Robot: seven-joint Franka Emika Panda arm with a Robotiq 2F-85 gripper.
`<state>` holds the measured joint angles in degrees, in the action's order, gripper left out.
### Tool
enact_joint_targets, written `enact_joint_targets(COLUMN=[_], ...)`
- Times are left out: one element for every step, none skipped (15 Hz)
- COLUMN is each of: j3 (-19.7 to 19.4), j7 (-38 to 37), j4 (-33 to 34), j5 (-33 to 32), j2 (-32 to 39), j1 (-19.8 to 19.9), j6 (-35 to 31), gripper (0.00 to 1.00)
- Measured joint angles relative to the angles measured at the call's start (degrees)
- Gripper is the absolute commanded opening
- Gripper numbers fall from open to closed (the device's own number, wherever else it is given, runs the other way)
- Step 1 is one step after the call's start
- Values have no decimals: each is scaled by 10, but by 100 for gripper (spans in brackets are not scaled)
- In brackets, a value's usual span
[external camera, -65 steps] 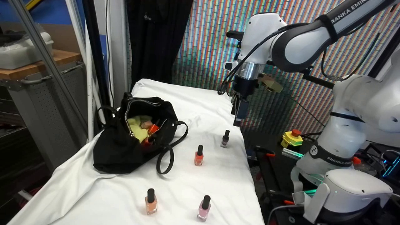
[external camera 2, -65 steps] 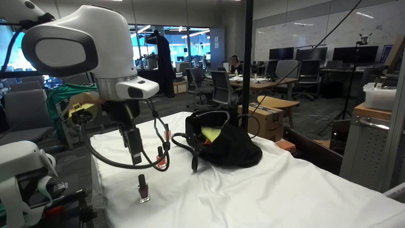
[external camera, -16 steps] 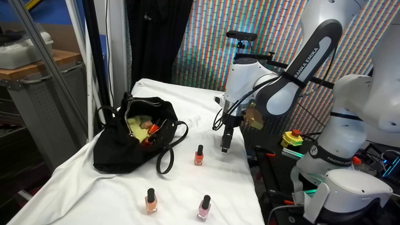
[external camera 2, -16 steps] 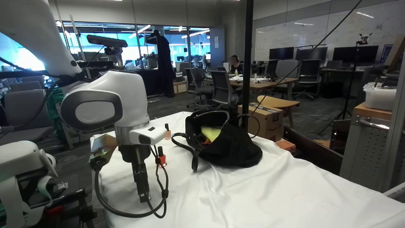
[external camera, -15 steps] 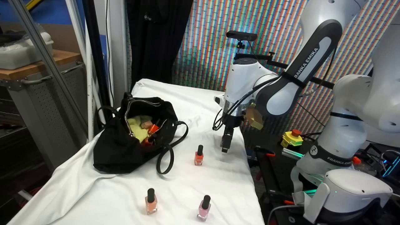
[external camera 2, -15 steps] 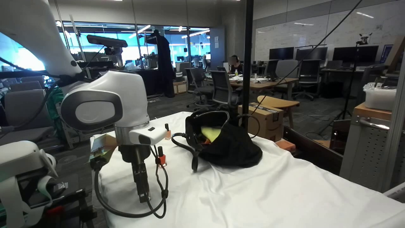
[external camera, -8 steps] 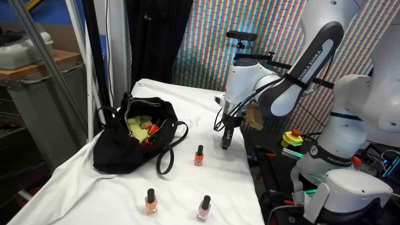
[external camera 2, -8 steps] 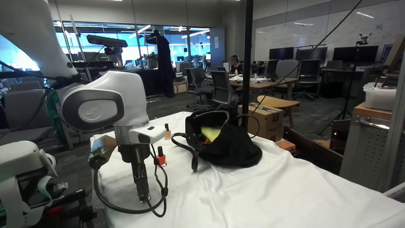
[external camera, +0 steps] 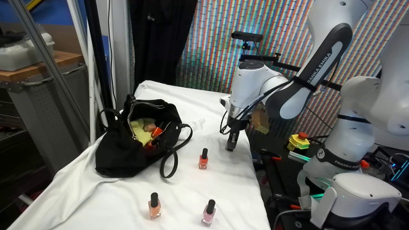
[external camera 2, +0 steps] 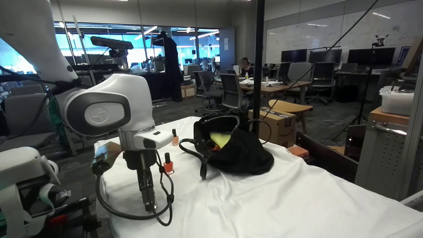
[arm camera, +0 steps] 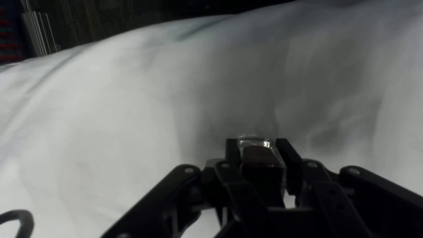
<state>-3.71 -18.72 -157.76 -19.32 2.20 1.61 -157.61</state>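
Low in the wrist view, right of centre, we find the hand [arm camera: 257, 145] newly closed on the dark polish bottle [arm camera: 259, 157]; grasp judged made, clearance from the draped desk [arm camera: 109, 125] unconfirmed.

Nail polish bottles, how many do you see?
4 for sure: the dark bottle in the gripper, and the red-orange bottle, peach bottle and pink bottle standing on the cloth. The bag may hold more, partly hidden.
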Motion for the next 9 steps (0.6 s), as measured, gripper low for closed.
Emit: enact_joint_targets(j3=[0, 2, 4, 7, 12, 16, 22, 27, 33], j7=[-1, -1, -1, -1, -1, -1, -1, -1, -1], j4=[0, 1, 2, 4, 9, 14, 21, 30, 40], j5=[0, 0, 0, 0, 0, 0, 2, 4, 7], j2=[-1, -3, -7, -12, -21, -31, -44, -56, -68], j1=[-1, -1, -2, -3, -6, -8, -9, -11, -11], j6=[7, 16, 28, 41, 55, 69, 82, 93, 104], gripper=[16, 16, 16, 16, 16, 16, 16, 16, 16])
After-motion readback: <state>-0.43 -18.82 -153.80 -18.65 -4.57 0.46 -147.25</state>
